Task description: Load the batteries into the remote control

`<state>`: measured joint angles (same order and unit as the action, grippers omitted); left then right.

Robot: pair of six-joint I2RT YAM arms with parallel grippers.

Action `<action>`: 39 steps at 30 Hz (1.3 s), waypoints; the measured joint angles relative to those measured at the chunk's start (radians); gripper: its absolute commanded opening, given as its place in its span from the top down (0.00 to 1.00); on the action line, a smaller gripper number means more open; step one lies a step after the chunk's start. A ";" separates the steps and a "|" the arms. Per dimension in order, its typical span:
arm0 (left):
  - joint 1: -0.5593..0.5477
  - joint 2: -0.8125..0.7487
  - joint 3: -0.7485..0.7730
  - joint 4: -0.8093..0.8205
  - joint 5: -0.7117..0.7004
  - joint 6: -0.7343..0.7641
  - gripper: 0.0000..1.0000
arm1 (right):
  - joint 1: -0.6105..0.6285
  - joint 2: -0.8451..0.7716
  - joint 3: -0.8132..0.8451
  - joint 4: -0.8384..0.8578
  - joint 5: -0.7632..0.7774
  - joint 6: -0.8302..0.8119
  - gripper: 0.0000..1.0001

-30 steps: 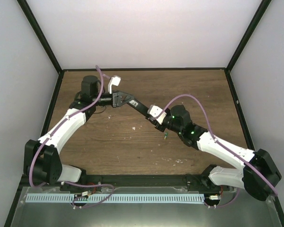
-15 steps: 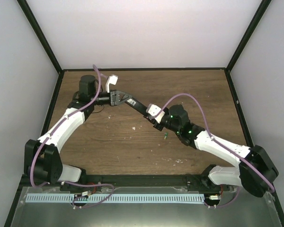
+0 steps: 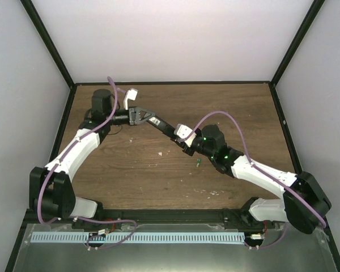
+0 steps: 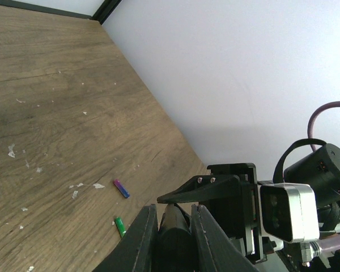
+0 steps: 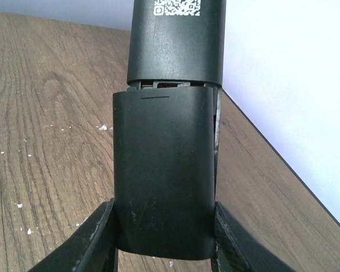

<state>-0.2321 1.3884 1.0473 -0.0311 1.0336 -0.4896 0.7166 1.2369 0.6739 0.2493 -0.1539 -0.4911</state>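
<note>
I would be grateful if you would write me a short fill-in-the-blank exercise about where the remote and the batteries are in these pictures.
The left gripper and right gripper hold the slim black bar-shaped remote control by ___ ends.
The tiny green cylindrical battery and the tiny purple cylindrical battery both lie on the wooden ___.
The white square printed on the remote control is a ___ code.
Missing words: opposite; table; QR.

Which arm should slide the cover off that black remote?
Right: its jaws clasp the partly slid black cover of the slim black remote control; the left jaws only steady the far end.
</note>
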 measured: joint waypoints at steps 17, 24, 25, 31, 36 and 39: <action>0.174 -0.009 0.011 0.034 -0.015 -0.007 1.00 | -0.038 0.074 -0.024 -0.177 0.033 -0.020 0.66; 0.182 -0.017 0.011 0.045 -0.021 -0.007 1.00 | -0.058 0.090 -0.030 -0.249 0.043 -0.016 0.66; 0.182 -0.017 0.011 0.045 -0.022 -0.007 1.00 | -0.068 0.090 -0.029 -0.254 0.043 -0.012 0.66; 0.185 -0.017 0.011 0.046 -0.021 -0.007 1.00 | -0.200 0.151 0.047 -0.324 0.046 0.051 0.68; 0.185 -0.017 0.011 0.045 -0.019 -0.007 1.00 | -0.313 0.255 0.183 -0.432 0.063 0.124 0.71; 0.185 -0.017 0.011 0.046 -0.018 -0.007 1.00 | -0.358 0.318 0.270 -0.521 0.073 0.170 0.70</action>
<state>-0.0471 1.3712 1.0584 0.0147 1.0157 -0.4969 0.3584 1.5547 0.9436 -0.2722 -0.0807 -0.3214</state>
